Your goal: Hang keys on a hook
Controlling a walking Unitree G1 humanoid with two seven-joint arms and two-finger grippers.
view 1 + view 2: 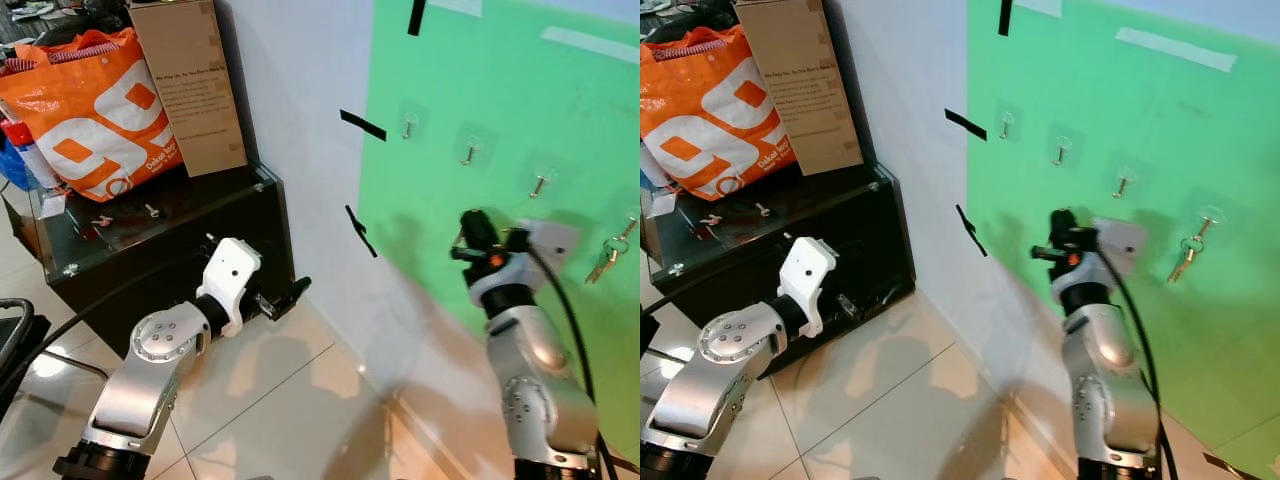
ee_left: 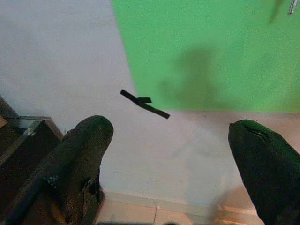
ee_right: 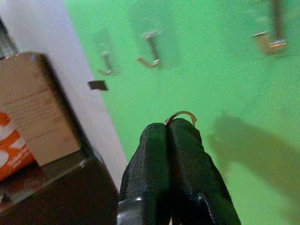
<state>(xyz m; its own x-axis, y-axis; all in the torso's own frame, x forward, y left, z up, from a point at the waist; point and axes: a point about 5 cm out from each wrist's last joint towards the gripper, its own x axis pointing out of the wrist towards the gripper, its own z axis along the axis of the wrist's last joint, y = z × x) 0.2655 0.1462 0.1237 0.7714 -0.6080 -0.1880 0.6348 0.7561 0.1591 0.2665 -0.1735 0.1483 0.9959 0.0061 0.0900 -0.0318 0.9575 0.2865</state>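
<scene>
Pinching a key ring [image 3: 182, 116] between pressed-together fingers, right gripper [image 1: 474, 232] raised near the green wall [image 1: 480, 90], below the row of hooks [image 1: 471, 153] — only a sliver of ring peeking past the tips, so little to thread. Could snag or slip out if mis-aimed — far-right hook already taken by keys [image 1: 607, 255]. Left gripper [image 1: 290, 296] low, spread wide, holding nothing.

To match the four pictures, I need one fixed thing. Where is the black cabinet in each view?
Left eye view: black cabinet at the left, under the orange bag.
Right eye view: at the left, under the cardboard box.
Left wrist view: its corner, against the white wall.
Right wrist view: dark block under the cardboard box.
Shared landmark: the green sheet on the wall.
</scene>
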